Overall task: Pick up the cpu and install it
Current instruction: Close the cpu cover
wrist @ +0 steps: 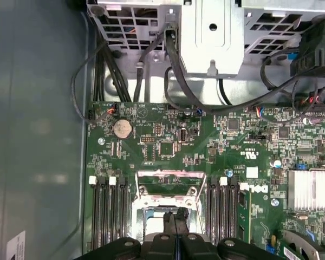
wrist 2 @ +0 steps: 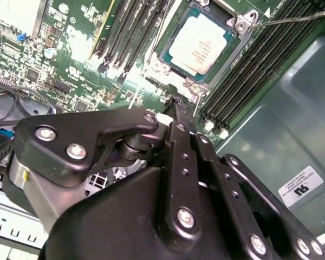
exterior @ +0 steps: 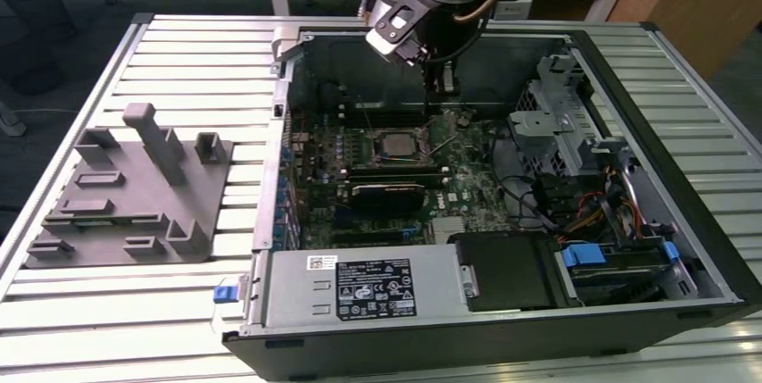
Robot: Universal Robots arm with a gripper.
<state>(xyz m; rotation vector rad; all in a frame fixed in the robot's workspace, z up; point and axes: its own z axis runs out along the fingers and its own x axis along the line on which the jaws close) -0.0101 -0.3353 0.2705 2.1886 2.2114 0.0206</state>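
**Pincer closed, cpu lying in its socket**

My black pincer (wrist 2: 177,104) hangs inside the open black computer case (exterior: 666,70). Its two fingers are pressed together with nothing between them. The cpu (wrist 2: 197,43), a small square chip with a pale silver-white metal top, lies flat in the socket on the green motherboard (wrist 2: 76,65), between rows of black memory slots (wrist 2: 249,70). My fingertips are near the socket's edge. A grey plastic block with upright posts (exterior: 131,187) stands on the slatted metal table (exterior: 191,53), at the exterior view's left of the case.

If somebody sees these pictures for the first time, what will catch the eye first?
The open computer case on the slatted table draws the eye first, with the arm's gripper inside it above the green motherboard. In the second wrist view, the pale silver cpu lying in its socket stands out.
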